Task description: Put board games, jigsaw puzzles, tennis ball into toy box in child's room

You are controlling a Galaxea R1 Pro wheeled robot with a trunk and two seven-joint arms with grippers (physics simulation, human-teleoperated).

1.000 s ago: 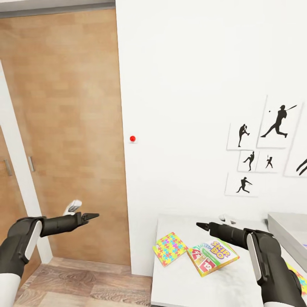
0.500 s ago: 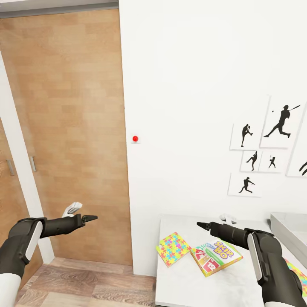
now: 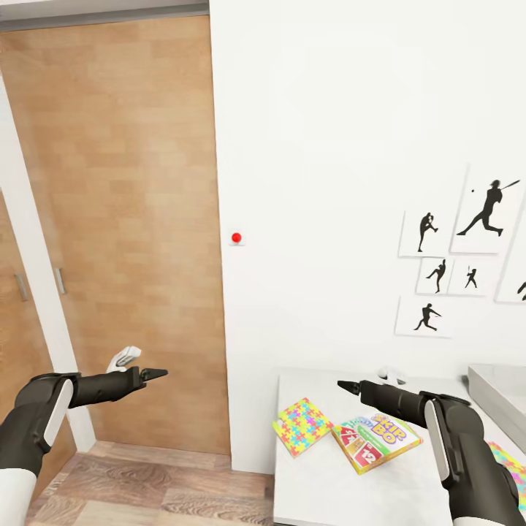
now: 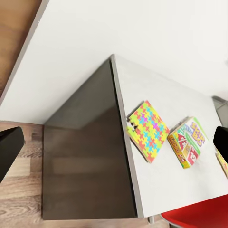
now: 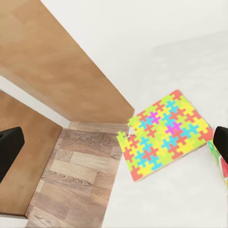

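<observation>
While both arms hang forward at about the same height, the left gripper [image 3: 155, 375] points out over bare wooden floor [image 3: 139, 486] in front of the brown door [image 3: 117, 219], and its fingers look pressed together into a tip with nothing between them, though the wrist views show dark finger edges far apart at the frame borders, so I cannot tell its state for sure. The right gripper [image 3: 347, 386] reaches over the white table [image 3: 321, 482], empty, its state equally unclear. Just below and beside the right gripper lies a jigsaw puzzle [image 3: 302, 426] with bright interlocking pieces, flat near the table's edge; next to it, under the right forearm, sits a Skip-Bo board game [image 3: 376, 440], tilted slightly. A second colourful puzzle [image 3: 511, 467] peeks out behind the right arm, mostly hidden. The toy box [image 3: 500, 391] is cut off by the picture's edge beyond the right arm.
</observation>
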